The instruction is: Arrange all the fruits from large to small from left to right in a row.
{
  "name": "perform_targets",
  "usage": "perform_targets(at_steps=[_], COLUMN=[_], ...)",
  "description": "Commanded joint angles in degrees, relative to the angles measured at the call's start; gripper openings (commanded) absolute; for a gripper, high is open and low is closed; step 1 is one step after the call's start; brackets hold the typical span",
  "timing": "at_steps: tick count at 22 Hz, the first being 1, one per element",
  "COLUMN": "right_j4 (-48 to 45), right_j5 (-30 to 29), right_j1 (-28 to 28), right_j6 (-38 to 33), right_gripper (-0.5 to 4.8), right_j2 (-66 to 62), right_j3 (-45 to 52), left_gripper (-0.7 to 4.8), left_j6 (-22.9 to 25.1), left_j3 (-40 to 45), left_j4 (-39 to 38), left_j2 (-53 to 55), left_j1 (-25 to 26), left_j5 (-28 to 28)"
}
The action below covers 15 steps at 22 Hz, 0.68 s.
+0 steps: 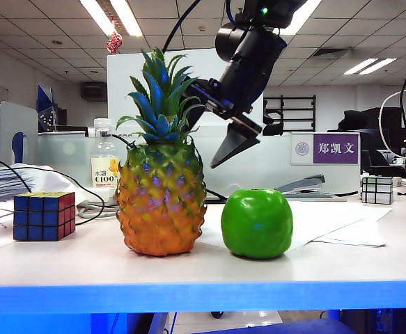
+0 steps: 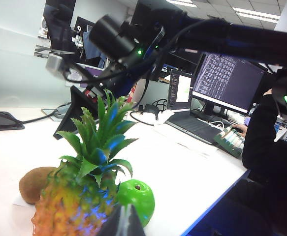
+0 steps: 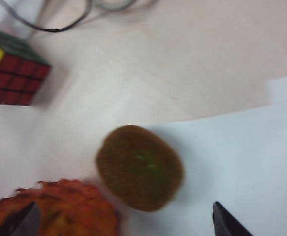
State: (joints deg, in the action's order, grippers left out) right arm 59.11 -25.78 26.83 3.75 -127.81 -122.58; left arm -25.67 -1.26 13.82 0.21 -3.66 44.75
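Right arm comes down from the top of the exterior shot, wrist bent so the right gripper (image 1: 234,146) hangs in the air pointing down and toward the left, fingers spread wide with nothing between them. Left gripper (image 2: 123,222) only shows as dark fingertips poking into its own wrist view, it's shut.

I see a glossy smooth apple (image 1: 256,223), a fuzzy matt kiwi (image 3: 140,167), perhaps blurred, and a scaly pineapple (image 1: 160,198)
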Motion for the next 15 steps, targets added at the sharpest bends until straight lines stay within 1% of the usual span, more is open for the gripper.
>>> perform_targets(at_steps=[1,5,7,15], right_j4=[1.27,1.42,0.76,-2.62], right_j5=[-1.53,-0.94,1.33,1.66], right_j1=[1.27,2.71,3.3,3.54], right_j6=[0.59,1.16,1.44,0.76], right_gripper=[4.79,4.79,4.79,4.79], right_j2=[-1.55,-3.56,-3.87,-5.44], right_j3=[-0.24,-0.24,-0.24,-0.24], left_gripper=[0.22,0.22,0.22,0.22], left_j6=[0.2,0.2,0.2,0.22], left_j3=[-0.09,-0.09,-0.09,-0.09], left_j4=[0.26,0.22,0.22,-0.07], left_j2=[-0.07,-0.09,-0.09,-0.07], left_j1=[0.0,0.0,0.0,0.0], left_j5=[-0.09,0.02,0.02,-0.15])
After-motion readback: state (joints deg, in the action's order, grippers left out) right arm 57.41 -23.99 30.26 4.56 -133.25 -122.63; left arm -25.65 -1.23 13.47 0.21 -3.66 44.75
